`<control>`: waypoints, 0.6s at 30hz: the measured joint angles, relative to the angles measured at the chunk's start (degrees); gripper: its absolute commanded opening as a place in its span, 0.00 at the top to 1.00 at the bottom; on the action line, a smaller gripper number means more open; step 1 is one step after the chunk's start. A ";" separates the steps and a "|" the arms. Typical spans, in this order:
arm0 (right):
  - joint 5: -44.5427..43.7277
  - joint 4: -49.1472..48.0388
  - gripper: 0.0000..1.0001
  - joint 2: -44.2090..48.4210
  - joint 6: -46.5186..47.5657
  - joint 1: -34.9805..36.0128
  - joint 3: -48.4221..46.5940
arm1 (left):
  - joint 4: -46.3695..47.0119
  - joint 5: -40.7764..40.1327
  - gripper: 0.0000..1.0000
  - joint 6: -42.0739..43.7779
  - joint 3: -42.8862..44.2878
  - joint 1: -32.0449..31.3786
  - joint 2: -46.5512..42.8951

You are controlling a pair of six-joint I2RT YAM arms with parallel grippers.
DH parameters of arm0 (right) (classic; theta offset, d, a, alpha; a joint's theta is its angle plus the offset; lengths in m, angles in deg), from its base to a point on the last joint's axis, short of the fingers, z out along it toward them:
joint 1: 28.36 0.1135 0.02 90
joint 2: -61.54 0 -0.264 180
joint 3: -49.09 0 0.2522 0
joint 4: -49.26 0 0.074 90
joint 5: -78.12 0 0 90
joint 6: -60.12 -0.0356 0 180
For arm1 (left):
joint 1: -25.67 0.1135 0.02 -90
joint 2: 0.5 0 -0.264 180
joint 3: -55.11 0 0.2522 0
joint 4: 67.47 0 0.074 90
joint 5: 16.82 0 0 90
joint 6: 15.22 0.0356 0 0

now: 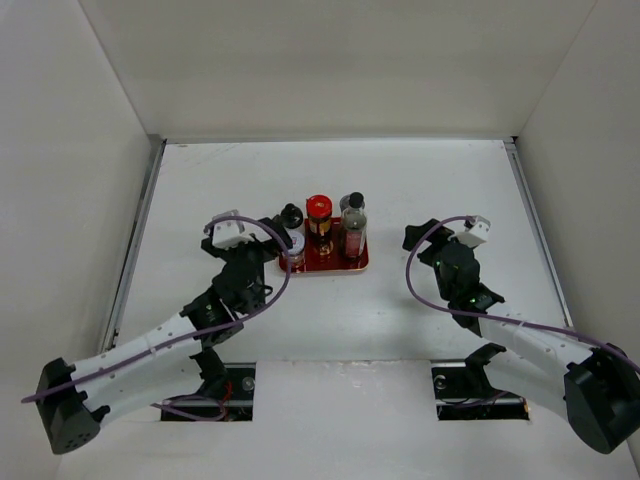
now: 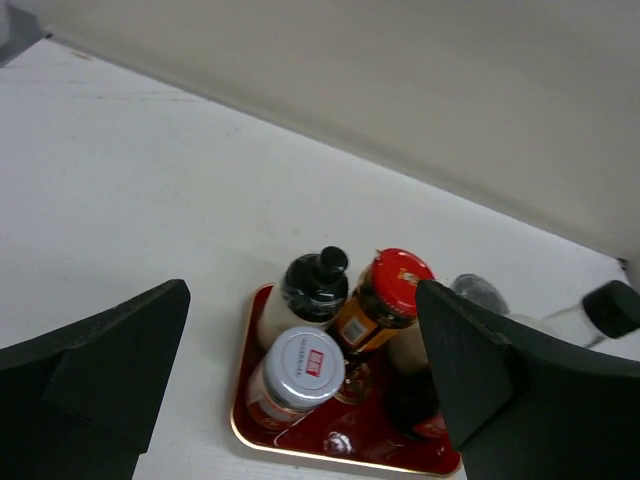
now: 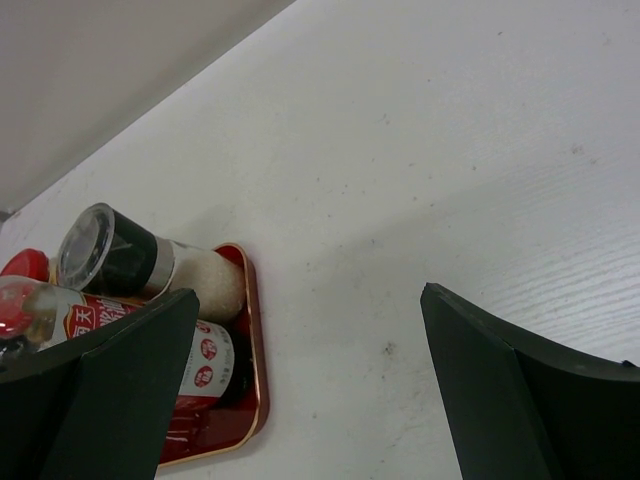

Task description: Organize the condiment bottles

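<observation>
white table [image 1: 330, 320], plain white walls [image 1: 330, 60].

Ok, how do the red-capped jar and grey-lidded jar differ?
The red-capped jar wears a red cap, the grey-lidded jar a grey lid with a red sticker. The red-capped jar stands at the back of the red tray, the grey-lidded jar at its near left corner. Both are upright.

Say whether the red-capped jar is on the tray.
On it: the red-capped jar stands upright within the rim of the red tray.

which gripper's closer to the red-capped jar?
Left. The left gripper is open at the tray's left edge, near the jar; the right gripper is farther, off to the tray's right.
</observation>
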 measured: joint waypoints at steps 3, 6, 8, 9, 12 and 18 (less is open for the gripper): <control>-0.50 0.42 0.00 0.39 0.07 0.57 0.00 | -9.99 8.00 0.00 -8.28 0.74 8.79 -0.68; -1.66 0.57 0.00 1.44 0.55 2.43 -0.04 | -19.58 17.73 0.00 -13.62 3.89 21.09 1.07; -2.34 0.66 0.00 1.46 0.96 3.87 -0.39 | -24.55 21.18 0.00 -15.63 6.45 26.21 1.77; -2.67 0.85 0.00 1.38 1.16 4.61 -0.68 | -26.82 22.40 0.00 -16.28 7.93 27.65 1.90; -3.32 1.88 0.00 0.96 1.68 6.19 -2.23 | -31.34 24.30 0.00 -17.51 12.17 29.59 3.06; -4.04 3.89 0.00 0.85 2.47 6.47 -4.81 | -34.91 25.55 0.00 -18.56 16.24 30.08 8.70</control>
